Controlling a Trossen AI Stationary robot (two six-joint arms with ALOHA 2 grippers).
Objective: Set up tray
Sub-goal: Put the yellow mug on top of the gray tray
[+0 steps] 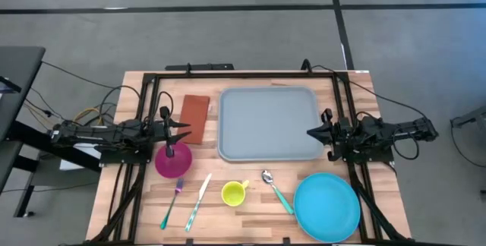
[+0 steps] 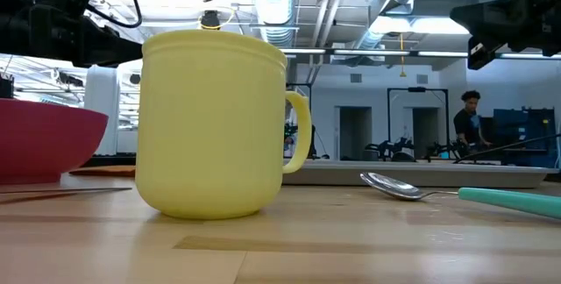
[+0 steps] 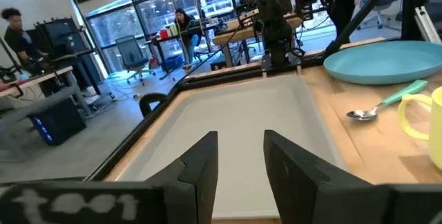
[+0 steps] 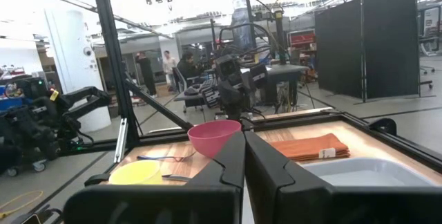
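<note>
In the high view the left gripper [image 1: 182,130] sits at centre left of the frame, above the rim of the pink bowl [image 1: 173,160], its fingers [image 3: 202,160] spread a little with a clear gap between them and nothing held. The right gripper [image 1: 315,133] sits at centre right, its fingers [image 4: 228,165] closed nearly together around nothing.

Between the two grippers, in the upper middle of the frame, the tray [image 1: 270,122] lies flat on the wooden table [image 1: 228,216]. The right gripper's tips are over the tray's right rim; the left gripper is apart from the tray's left edge, with the orange-brown napkin [image 1: 195,117] between them.

Along the bottom of the frame, left to right, lie a fork [image 1: 172,204], a knife [image 1: 197,201], a yellow cup [image 1: 235,193], a spoon [image 1: 276,190] with a teal handle, and the round blue plate [image 1: 326,206] at lower right. A person [image 2: 467,117] stands in the room beyond, seen in the low view.
</note>
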